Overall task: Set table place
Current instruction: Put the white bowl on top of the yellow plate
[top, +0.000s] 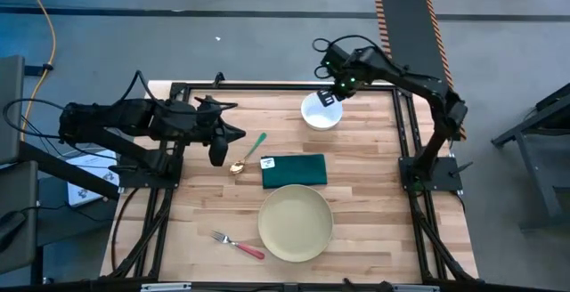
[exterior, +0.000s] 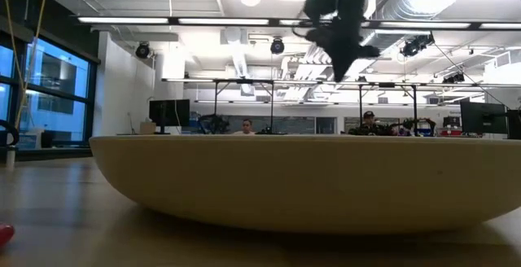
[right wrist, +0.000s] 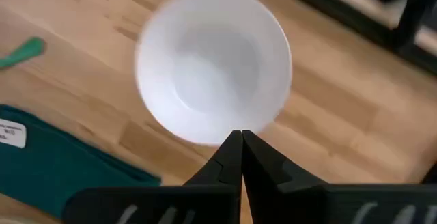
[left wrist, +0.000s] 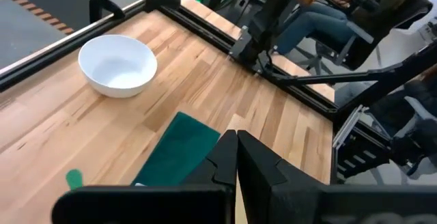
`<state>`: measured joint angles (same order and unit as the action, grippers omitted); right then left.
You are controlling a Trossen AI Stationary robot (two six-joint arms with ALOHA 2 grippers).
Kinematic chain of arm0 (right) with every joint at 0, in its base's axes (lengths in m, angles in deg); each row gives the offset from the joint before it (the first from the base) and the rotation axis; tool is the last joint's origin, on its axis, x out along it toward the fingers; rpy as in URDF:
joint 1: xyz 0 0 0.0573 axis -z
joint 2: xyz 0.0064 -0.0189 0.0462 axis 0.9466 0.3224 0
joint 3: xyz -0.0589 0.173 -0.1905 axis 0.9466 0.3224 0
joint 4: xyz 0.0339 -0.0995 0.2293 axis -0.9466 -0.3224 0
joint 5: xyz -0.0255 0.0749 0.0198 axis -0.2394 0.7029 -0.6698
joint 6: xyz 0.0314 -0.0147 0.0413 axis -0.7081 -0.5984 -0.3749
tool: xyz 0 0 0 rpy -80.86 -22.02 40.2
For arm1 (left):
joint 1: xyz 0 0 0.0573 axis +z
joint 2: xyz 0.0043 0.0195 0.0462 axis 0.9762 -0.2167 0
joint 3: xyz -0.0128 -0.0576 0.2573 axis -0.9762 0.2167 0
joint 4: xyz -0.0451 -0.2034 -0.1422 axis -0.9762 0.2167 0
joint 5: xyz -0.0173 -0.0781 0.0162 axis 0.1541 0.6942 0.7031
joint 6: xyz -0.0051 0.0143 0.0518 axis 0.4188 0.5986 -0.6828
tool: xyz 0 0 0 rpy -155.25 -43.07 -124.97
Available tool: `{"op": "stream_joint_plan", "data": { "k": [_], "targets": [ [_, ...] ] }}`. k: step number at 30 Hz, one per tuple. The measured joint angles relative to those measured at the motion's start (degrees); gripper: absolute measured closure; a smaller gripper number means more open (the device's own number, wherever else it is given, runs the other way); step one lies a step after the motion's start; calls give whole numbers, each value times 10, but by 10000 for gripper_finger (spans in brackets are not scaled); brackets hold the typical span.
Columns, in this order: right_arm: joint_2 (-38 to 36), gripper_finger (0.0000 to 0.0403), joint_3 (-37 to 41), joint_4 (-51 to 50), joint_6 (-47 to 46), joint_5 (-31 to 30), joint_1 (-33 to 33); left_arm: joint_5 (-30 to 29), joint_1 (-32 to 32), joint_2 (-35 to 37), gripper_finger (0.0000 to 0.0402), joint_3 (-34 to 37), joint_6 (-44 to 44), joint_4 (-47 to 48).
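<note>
Bowl point(top: 321, 112) under right tool point(top: 330, 98), fingers together, arm reaching over, left tool point(top: 230, 133) closed near spoon point(top: 247, 156)

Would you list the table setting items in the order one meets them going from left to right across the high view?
Fork → spoon → bowl. I have left out the napkin and the plate, since they span nearly the same stretch between the spoon and the bowl, one above the other, so their order is unclear.
</note>
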<state>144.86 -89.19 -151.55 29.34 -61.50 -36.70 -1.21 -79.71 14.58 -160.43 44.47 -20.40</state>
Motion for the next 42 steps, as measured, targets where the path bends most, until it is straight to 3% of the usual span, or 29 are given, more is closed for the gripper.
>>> {"op": "stream_joint_plan", "data": {
  "k": [10, 27, 37, 42],
  "targets": [
    [-12, 402, 82, 42, -11, 45, 72, -8, 0, 0, 401, 0, 12, 15],
    [58, 402, 89, 81, 5, 48, 94, -12, 0, 0, 401, 0, 24, 15],
    [81, 348, 89, 108, 4, 50, 96, -12, 0, 0, 401, 0, 24, 15],
    [87, 341, 89, 114, 1, 46, 103, -12, 0, 0, 401, 0, 24, 15]
  ]
}}
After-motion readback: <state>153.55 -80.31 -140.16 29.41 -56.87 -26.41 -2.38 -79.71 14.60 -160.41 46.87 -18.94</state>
